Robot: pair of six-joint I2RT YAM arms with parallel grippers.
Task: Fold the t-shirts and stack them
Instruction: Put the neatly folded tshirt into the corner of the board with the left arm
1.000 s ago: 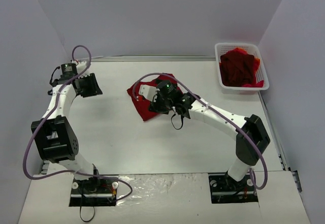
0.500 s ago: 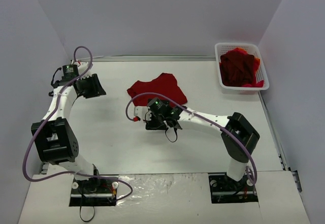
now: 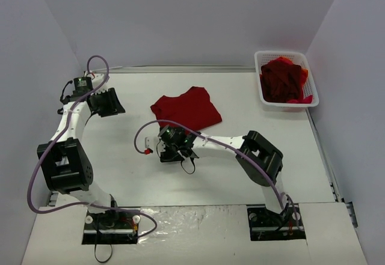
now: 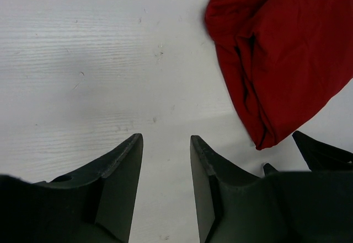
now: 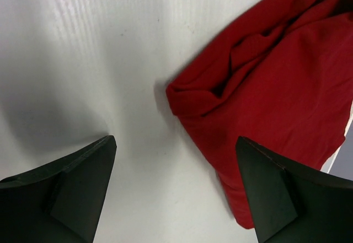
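A dark red crumpled t-shirt [image 3: 187,108] lies at the middle of the table, untouched by either gripper. My right gripper [image 3: 169,143] hovers just in front of the shirt's near-left corner. Its jaws are wide open over bare table in the right wrist view [image 5: 176,142], with the t-shirt [image 5: 276,88] ahead and to the right. My left gripper [image 3: 106,102] is off to the shirt's left, open and holding nothing [image 4: 165,139]; the t-shirt's crumpled edge [image 4: 287,55] shows at the upper right of the left wrist view. More dark red and red-orange t-shirts [image 3: 283,80] are piled in the basket.
A white plastic mesh basket [image 3: 263,56] stands at the back right corner. Grey walls close in the table on the left, back and right. The right arm [image 3: 258,157] stretches low across the near middle of the table.
My right arm has drawn back off the shirt toward the near left, uncovering it; the shirt still lies crumpled. The left gripper has barely moved.
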